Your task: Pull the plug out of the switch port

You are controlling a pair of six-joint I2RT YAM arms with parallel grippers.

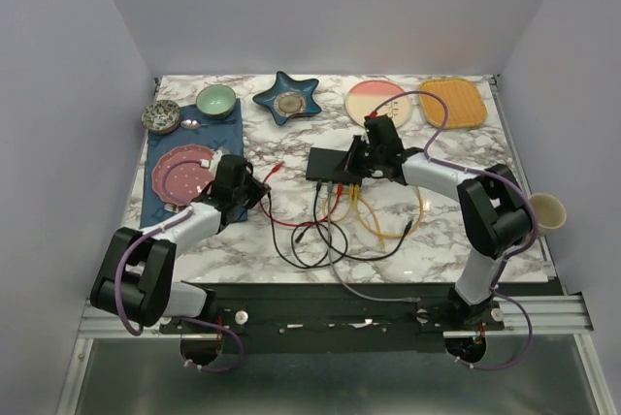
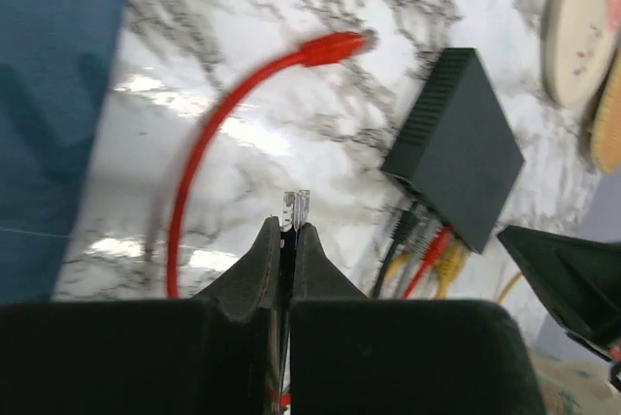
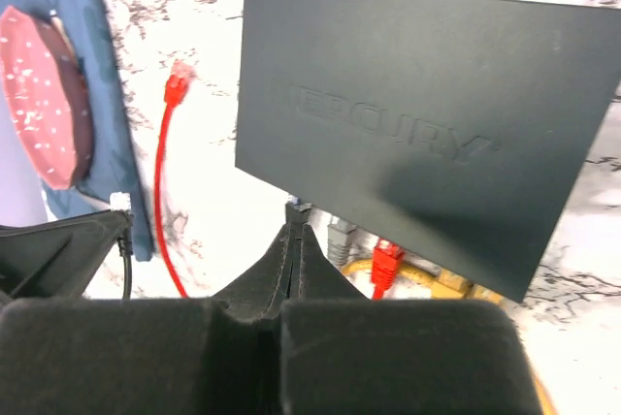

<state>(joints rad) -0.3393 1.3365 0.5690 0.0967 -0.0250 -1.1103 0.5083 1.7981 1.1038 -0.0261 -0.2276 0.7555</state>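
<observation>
The black switch (image 1: 328, 162) lies mid-table, with its sockets on the near edge; it also shows in the left wrist view (image 2: 456, 143) and the right wrist view (image 3: 417, 134). My left gripper (image 1: 257, 189) is shut on a clear plug (image 2: 296, 209) with a black cable, held left of the switch and out of any socket. My right gripper (image 3: 296, 221) is shut, its tips at the switch's socket edge against a dark plug. A grey plug (image 3: 340, 238), a red plug (image 3: 386, 260) and yellow plugs (image 3: 451, 284) sit in the sockets.
A red cable's free plug (image 2: 335, 47) lies on the marble left of the switch. Loose cables (image 1: 330, 231) loop in front of it. A blue mat (image 1: 160, 204) with a pink plate (image 1: 182, 171) lies left. Bowls, a star dish (image 1: 287, 100) and plates stand behind.
</observation>
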